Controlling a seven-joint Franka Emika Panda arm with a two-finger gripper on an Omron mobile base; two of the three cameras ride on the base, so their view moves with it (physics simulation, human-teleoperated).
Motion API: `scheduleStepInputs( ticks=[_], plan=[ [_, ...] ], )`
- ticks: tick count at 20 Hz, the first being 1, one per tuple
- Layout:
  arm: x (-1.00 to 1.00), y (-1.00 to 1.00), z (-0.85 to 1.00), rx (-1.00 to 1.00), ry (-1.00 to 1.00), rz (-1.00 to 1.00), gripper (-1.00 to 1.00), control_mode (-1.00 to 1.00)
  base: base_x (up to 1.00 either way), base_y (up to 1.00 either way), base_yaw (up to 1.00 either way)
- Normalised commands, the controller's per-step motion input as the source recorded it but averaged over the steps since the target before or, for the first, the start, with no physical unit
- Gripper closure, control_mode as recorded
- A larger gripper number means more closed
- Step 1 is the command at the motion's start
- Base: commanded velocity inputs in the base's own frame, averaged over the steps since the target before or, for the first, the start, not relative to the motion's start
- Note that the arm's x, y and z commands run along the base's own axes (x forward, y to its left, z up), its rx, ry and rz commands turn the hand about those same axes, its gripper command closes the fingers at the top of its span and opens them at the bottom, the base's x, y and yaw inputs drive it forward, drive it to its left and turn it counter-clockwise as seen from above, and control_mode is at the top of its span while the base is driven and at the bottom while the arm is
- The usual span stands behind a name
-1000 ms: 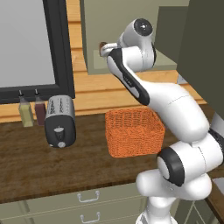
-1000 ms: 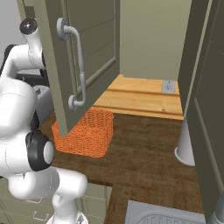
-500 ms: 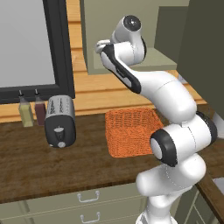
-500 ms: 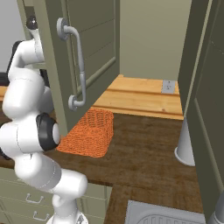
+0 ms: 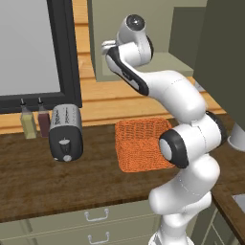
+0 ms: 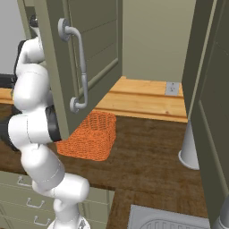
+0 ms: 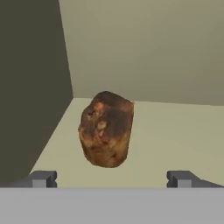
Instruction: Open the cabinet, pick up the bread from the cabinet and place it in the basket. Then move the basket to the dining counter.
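Bread (image 7: 106,129) sits mid-frame on cabinet shelf (image 7: 175,135), tool (image 7: 109,178) spread wide, tips either side below it. Looks light, crusty, slightly crushable; pinch across its narrow middle.

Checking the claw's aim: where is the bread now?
In the hand view, the bread sits on the cabinet shelf near the back left corner, ahead of the open claw.

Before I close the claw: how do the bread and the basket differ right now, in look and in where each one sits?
The bread is a small dark-brown rounded lump with a crusty surface; the basket is a far bigger orange woven rectangle with flared sides. The bread sits on the pale shelf inside the cabinet, ahead of the open claw; the basket stands below on the dark wood worktop. Both rest untouched.
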Motion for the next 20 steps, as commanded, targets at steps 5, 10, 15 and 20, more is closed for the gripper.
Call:
scheduleStepInputs(
  ticks=[5, 10, 15, 20],
  plan=[
    [0.47, 0.0, 0.0, 0.01, 0.01, -0.03, -1.0, -1.0, 0.0, 0.0, 0.0],
    [0.43, 0.01, 0.0, 0.14, 0.1, 0.0, -1.0, -1.0, 0.0, 0.0, 0.0],
    [0.3, 0.06, 0.0, 0.1, 0.02, 0.0, -1.0, -1.0, 0.0, 0.0, 0.0],
    [0.02, 0.38, -0.01, 0.0, 0.0, 0.0, -1.0, -1.0, 0.0, 0.0, 0.0]
  ],
)
